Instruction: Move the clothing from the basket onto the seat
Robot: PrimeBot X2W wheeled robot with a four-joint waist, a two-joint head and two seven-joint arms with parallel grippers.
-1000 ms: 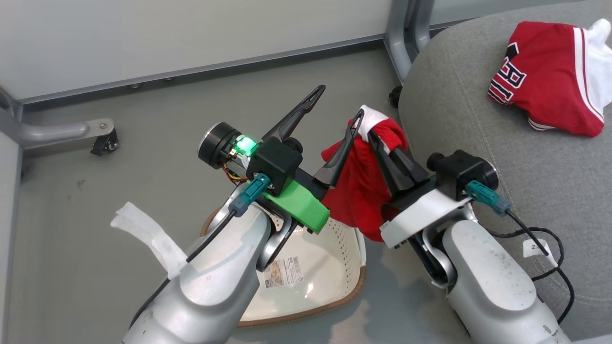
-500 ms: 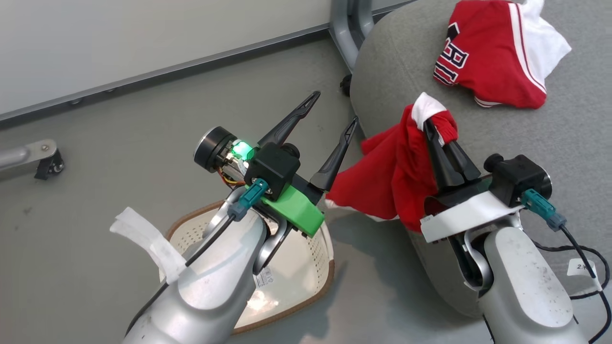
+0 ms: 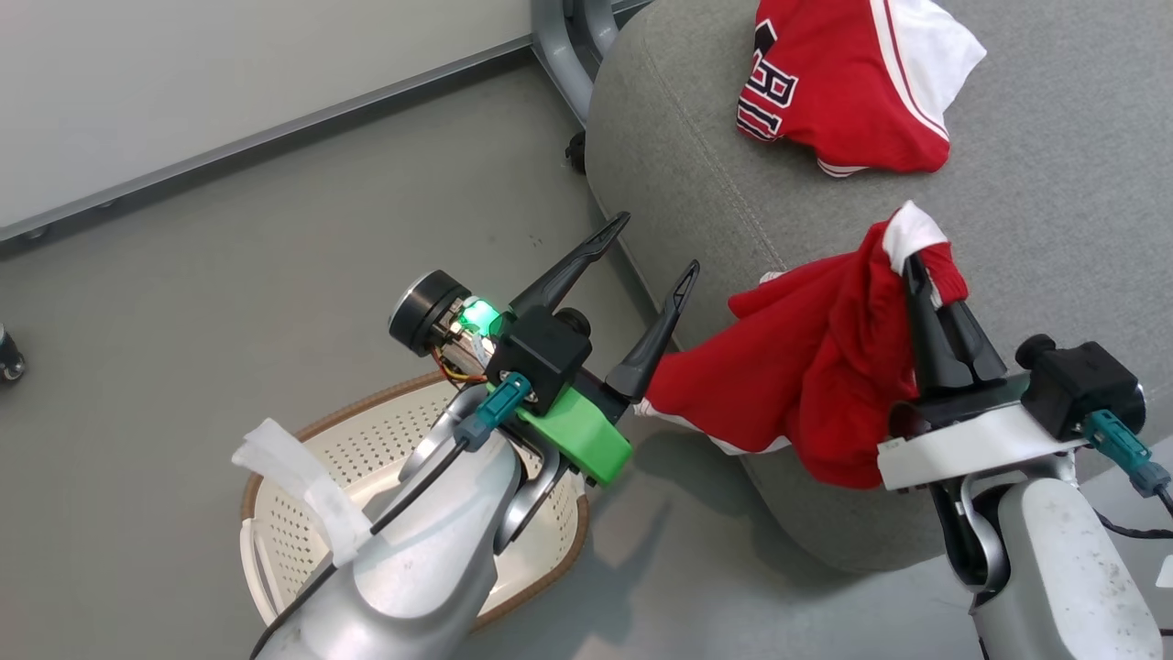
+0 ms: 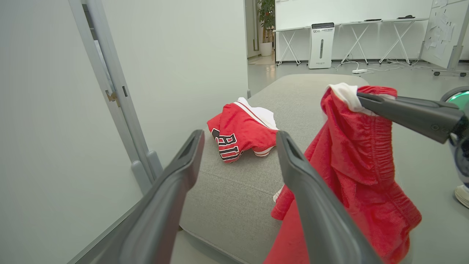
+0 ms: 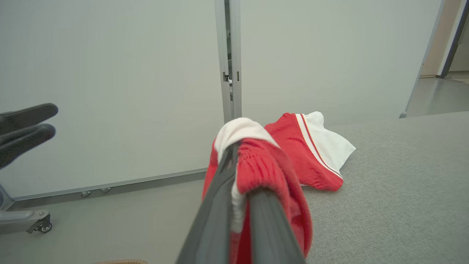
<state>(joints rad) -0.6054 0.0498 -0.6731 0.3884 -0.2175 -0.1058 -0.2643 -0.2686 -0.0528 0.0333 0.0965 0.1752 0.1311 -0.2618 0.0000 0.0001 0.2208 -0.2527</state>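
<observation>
— What does the right gripper [image 3: 909, 264] have?

— Its two long dark fingers are pressed tight together on a red sports garment with a white band [image 3: 806, 367]. The pinch is at the white band. The rest of the red cloth hangs down from there.

— Where is that cloth hanging?

— Over the near edge of the big grey cloth seat [image 3: 1054, 183]. One part of it hangs past that edge, over the grey floor [image 3: 229, 275]. I cannot tell if it touches the seat.

— And the left gripper [image 3: 658, 243]?

— Its fingers are spread wide apart, and nothing is between them. It is up in the air just beside the hanging cloth, by the seat's near edge.

— Is anything lying on the seat?

— Yes. A red sports garment with black-and-white letters [image 3: 843, 82] and a white part lies in a heap on the seat. It is near the edge by the pale wall [image 3: 183, 73], well apart from the cloth in the gripper.

— What about the basket?

— The cream plastic basket with small holes and a brown woven-look rim [image 3: 357, 449] stands on the floor, beside the seat's near edge. The silver left arm [image 3: 431, 559] is over it and hides much of its inside. The part that shows is cream bottom and wall with holes.
</observation>
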